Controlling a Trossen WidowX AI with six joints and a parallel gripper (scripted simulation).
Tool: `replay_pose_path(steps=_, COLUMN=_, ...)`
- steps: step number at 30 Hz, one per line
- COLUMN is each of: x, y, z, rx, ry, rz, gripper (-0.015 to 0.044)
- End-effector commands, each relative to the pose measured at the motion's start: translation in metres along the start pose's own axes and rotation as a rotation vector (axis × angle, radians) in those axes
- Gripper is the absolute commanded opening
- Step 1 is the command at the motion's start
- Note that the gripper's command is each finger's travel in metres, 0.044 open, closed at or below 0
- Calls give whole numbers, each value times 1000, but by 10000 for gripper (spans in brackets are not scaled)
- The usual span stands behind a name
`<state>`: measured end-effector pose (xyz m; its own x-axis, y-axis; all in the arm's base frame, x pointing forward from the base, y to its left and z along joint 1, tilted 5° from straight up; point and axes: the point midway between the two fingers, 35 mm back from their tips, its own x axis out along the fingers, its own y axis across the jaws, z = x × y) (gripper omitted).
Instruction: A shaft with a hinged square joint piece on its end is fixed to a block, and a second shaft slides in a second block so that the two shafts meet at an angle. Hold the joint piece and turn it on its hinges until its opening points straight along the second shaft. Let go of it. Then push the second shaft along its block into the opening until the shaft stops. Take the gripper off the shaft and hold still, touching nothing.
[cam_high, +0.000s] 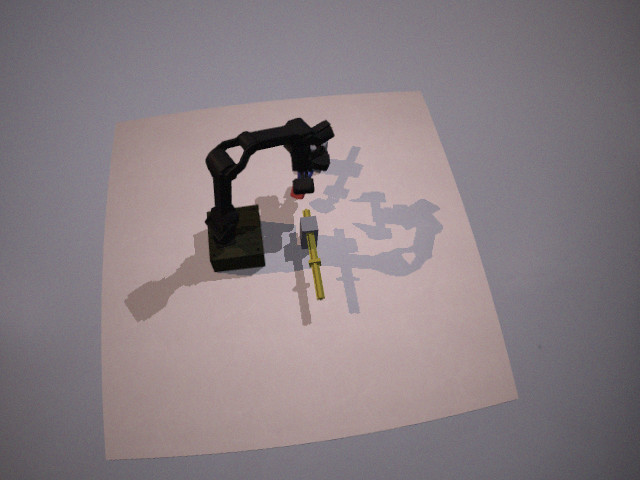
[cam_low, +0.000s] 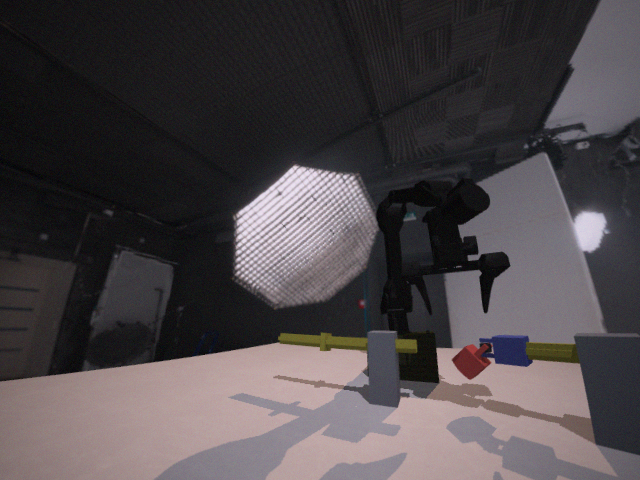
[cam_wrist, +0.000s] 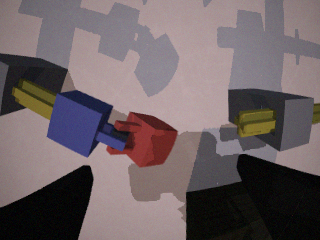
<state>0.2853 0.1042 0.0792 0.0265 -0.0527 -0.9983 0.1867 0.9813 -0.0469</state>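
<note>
The red joint piece (cam_high: 297, 194) (cam_low: 470, 361) (cam_wrist: 155, 140) hangs tilted downward on its hinges at the blue fork (cam_low: 510, 349) (cam_wrist: 77, 122). The fork is on the end of the first yellow shaft (cam_low: 550, 352) (cam_wrist: 35, 100), held by a grey block (cam_low: 612, 392). The second yellow shaft (cam_high: 316, 279) (cam_low: 305, 339) (cam_wrist: 257, 122) passes through another grey block (cam_high: 309, 225) (cam_low: 382, 366) (cam_wrist: 295, 122). Its near end is apart from the red piece. My gripper (cam_low: 458, 312) (cam_wrist: 167, 170) is open and empty, above the red piece, touching nothing. The red piece's opening cannot be made out.
The arm's dark base (cam_high: 237, 242) (cam_low: 419, 356) stands beside the shafts. The second shaft has a yellow collar (cam_high: 314, 261) (cam_low: 325, 341) on the side of its block away from the joint. Shadows of arm and shafts lie on the pale table top (cam_high: 206, 382).
</note>
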Motion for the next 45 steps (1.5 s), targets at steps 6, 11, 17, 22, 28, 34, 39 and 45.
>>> replay_pose_path(steps=6, x=0, y=8, z=-13, rx=-32, ry=45, rz=-11, gripper=440)
replay_pose_path(steps=11, x=2, y=7, z=-13, rx=119, ry=39, rz=4, gripper=440)
replay_pose_path(steps=17, x=4, y=7, z=-13, rx=307, ry=35, rz=23, gripper=440)
replay_pose_path(steps=22, x=6, y=6, z=-13, rx=464, ry=34, rz=40, gripper=440)
replay_pose_path(steps=28, x=8, y=5, z=-13, rx=651, ry=36, rz=61, gripper=440)
replay_pose_path(steps=34, x=10, y=5, z=-14, rx=838, ry=42, rz=82, gripper=440)
replay_pose_path(steps=39, x=11, y=4, z=-14, rx=994, ry=50, rz=100, gripper=440)
replay_pose_path(steps=45, x=13, y=3, z=-14, rx=1180, ry=64, rz=121, gripper=440)
